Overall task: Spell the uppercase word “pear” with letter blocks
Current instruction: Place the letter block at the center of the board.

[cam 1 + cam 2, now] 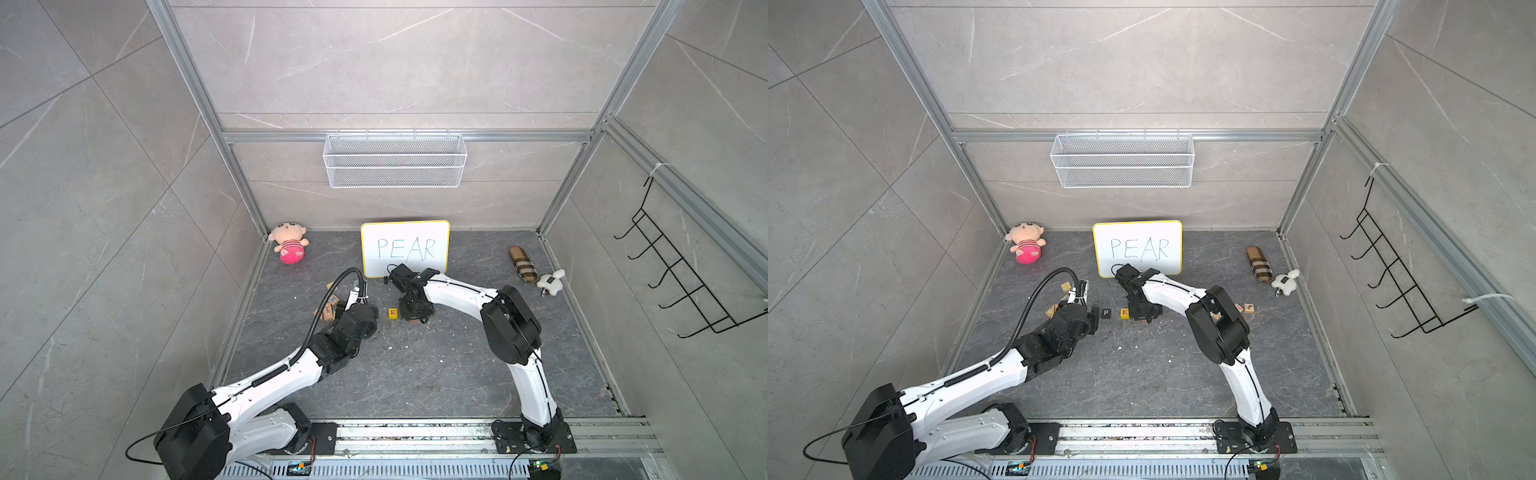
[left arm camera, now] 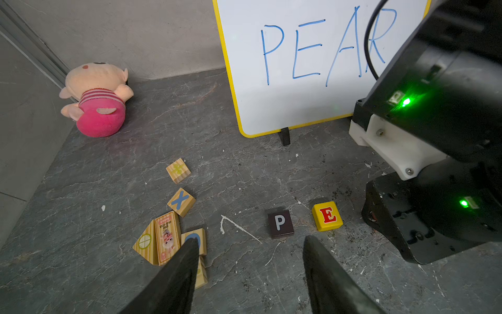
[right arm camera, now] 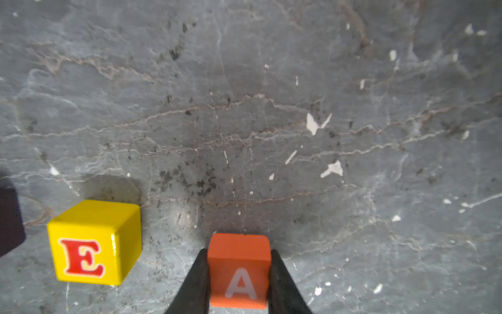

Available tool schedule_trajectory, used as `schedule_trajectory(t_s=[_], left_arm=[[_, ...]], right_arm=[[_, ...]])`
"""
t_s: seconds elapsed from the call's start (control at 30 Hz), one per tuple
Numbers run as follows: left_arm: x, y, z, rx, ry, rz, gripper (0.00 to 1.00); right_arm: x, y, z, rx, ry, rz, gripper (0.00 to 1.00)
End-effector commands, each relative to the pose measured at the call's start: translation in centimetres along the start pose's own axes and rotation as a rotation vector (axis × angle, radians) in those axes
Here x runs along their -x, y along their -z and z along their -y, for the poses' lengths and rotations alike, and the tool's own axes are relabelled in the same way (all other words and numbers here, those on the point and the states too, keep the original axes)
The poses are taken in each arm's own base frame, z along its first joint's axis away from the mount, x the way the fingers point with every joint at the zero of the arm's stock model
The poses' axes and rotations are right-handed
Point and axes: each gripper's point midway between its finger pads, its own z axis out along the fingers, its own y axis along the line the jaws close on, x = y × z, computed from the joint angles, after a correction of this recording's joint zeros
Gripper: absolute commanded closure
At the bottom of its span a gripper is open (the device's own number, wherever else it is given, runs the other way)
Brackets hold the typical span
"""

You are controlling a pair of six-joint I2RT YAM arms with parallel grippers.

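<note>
One A block (image 3: pixel 239 271) sits clamped in the right pincer (image 3: pixel 238 251), beside the E block (image 3: pixel 92 242); left pincer (image 2: pixel 251 239) spread, empty.

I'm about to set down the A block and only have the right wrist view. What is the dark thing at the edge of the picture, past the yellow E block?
Observer: That is the black P block, flat on the table with its P face up. A small gap separates it from the yellow E block.
Operator: Before I lower this A block, where is the left gripper?
Observer: The left gripper is open and empty, close beside the P block on the side away from E.
Operator: Any R block around?
Observer: None I can read. Two small blocks lie past the right arm, too small to tell.
</note>
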Motion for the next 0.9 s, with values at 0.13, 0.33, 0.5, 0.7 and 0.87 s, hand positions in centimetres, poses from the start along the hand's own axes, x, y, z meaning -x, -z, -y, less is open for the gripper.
schedule_trajectory(t_s=[0.13,0.33,0.5,0.7,0.87], left_arm=[[1.55,0.08,0.09,0.002,0.028,0.026,0.36],[1.44,0.03,0.07,0.003,0.027,0.024,0.36],[1.44,0.06,0.09,0.0,0.032,0.025,0.36],[1.41,0.08,0.16,-0.005,0.037,0.025,0.36],[1.27,0.11,0.12,-0.005,0.039,0.025,0.36]], right_arm=[[0.87,-1.22,0.75,-0.023,-0.001,0.002,0.83],[1.03,-1.63,0.7,-0.018,-0.002,-0.01,0.82],[1.1,-1.61,0.74,-0.02,-0.007,-0.004,0.81],[0.84,-1.92,0.86,-0.026,-0.009,-0.015,0.79],[0.82,-1.91,0.97,-0.031,-0.009,-0.011,0.67]])
